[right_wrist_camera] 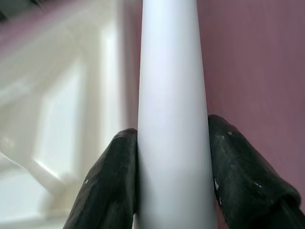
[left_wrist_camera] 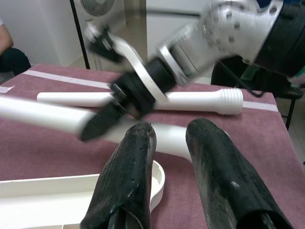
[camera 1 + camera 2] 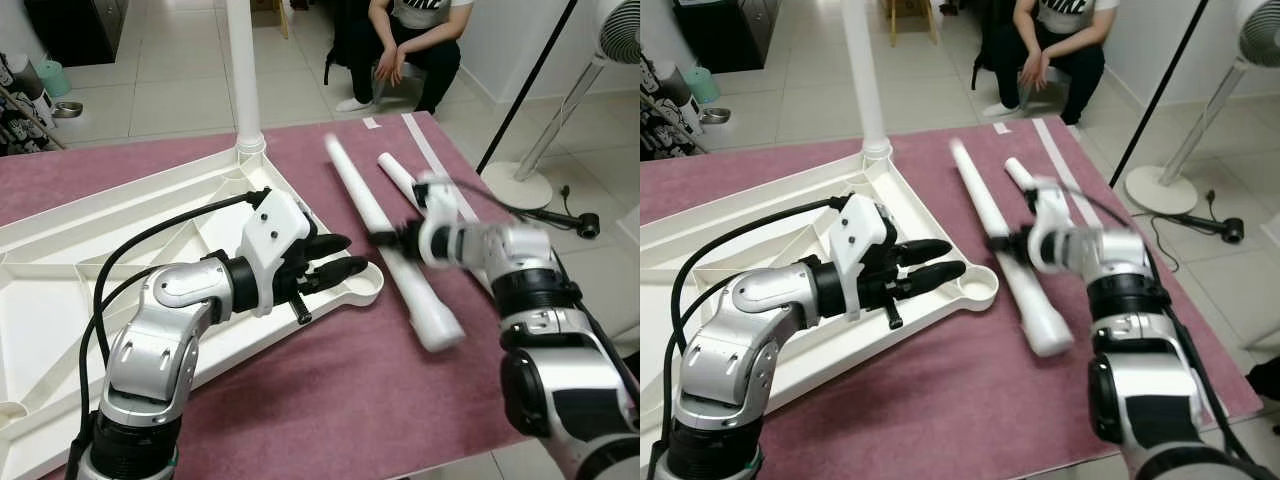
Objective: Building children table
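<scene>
One upturned white plastic tabletop point(image 3: 60, 250) lies on one maroon mat point(image 3: 330, 400). Table legs number three: one upright leg point(image 3: 243, 70) already seated in a corner socket, one held in the right gripper, and one lying loose (threaded at one end). Two robot arms appear, one person point(image 3: 415, 45) crouches behind, and one pedestal fan point(image 3: 560, 110) stands at right.

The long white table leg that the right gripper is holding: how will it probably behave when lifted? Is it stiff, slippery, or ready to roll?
The table leg looks like a rigid plastic tube, so it should stay straight. Its smooth round surface may slip or turn between the right gripper's fingers, which clamp its sides. Released on the flat maroon mat, it would probably roll.
</scene>
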You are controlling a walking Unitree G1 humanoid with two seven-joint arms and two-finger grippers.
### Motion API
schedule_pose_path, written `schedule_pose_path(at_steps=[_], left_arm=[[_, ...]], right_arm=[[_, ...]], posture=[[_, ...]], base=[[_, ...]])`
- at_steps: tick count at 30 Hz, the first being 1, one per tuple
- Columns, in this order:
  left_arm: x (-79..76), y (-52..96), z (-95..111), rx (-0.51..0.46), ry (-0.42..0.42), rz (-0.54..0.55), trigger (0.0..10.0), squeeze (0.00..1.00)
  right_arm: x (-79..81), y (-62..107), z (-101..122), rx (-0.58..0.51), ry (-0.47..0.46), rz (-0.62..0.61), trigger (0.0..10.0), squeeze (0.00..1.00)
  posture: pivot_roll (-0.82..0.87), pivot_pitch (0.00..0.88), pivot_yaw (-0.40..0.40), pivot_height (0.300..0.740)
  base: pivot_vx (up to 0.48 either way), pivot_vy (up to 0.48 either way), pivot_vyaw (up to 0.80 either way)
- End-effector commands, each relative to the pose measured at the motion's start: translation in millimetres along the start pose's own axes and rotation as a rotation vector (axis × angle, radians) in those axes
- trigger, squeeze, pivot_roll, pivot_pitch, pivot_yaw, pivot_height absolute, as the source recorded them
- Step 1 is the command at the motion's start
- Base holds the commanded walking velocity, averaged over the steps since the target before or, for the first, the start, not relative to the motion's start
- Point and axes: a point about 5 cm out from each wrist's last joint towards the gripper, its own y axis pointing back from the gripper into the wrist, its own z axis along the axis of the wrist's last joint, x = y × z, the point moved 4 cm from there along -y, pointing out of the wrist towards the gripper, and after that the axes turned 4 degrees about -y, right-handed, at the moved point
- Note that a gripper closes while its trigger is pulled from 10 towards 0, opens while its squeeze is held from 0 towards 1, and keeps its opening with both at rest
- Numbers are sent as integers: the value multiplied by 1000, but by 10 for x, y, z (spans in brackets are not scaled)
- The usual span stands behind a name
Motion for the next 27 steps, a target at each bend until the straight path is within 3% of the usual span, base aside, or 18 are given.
schedule_pose_path(at_steps=[1,4,5,7,8,11,12,14,17,18,20,21,22,23,24,25,27], left_arm=[[195,34,-18,20,6,202,10000,0],[292,26,-25,19,23,260,10000,0],[308,25,-26,19,26,269,10000,0],[414,11,-20,14,43,326,10000,0],[414,11,-20,14,43,326,10000,0],[651,-29,25,2,80,452,10000,0],[651,-29,25,2,80,452,10000,0],[804,-55,94,-26,111,533,10000,0],[914,-77,194,-65,110,588,10000,0],[963,-72,208,-74,125,619,10000,498],[993,-67,211,-78,137,639,10000,498],[1014,-68,223,-89,157,652,10000,910],[1016,-75,237,-102,186,653,10000,902],[985,-94,259,-125,232,629,10000,784],[961,-108,274,-140,263,611,10000,784],[944,-126,306,-163,298,602,10000,0],[936,-139,327,-177,319,600,10000,0]], right_arm=[[167,121,317,-143,19,33,10000,0],[295,282,550,-301,83,6,10000,0],[308,299,566,-318,92,3,10000,0],[394,364,578,-390,212,-5,10000,0],[394,364,578,-390,212,-5,10000,0],[572,384,452,-487,425,4,10000,0],[572,384,452,-487,425,4,10000,0],[707,352,285,-526,599,2,10000,0],[834,337,132,-558,656,4,10000,0],[847,315,95,-569,666,-5,10000,0],[851,301,74,-575,673,-11,10000,0],[861,289,53,-584,672,-14,10000,0],[877,280,45,-597,681,-19,10000,0],[901,277,48,-613,699,-20,10000,0],[919,274,50,-623,713,-21,10000,0],[935,271,55,-639,731,-25,10000,0],[942,269,56,-649,741,-27,10000,0]], posture=[[30,0,14,740],[25,0,22,740],[25,0,22,740],[23,0,28,740],[23,0,28,740],[16,0,43,740],[16,0,43,740],[14,0,48,740],[13,0,49,740],[13,0,50,740],[13,0,50,740],[18,0,48,740],[19,0,48,740],[23,0,48,740],[23,0,48,740],[25,0,46,740],[27,0,45,740]], base=[[0,0,0],[0,0,0],[0,0,0],[0,0,0],[0,0,0],[0,0,0],[0,0,0],[0,0,0],[0,0,0],[0,0,0],[0,0,0],[0,0,0],[0,0,0],[0,0,0],[0,0,0],[0,0,0],[0,0,0]])
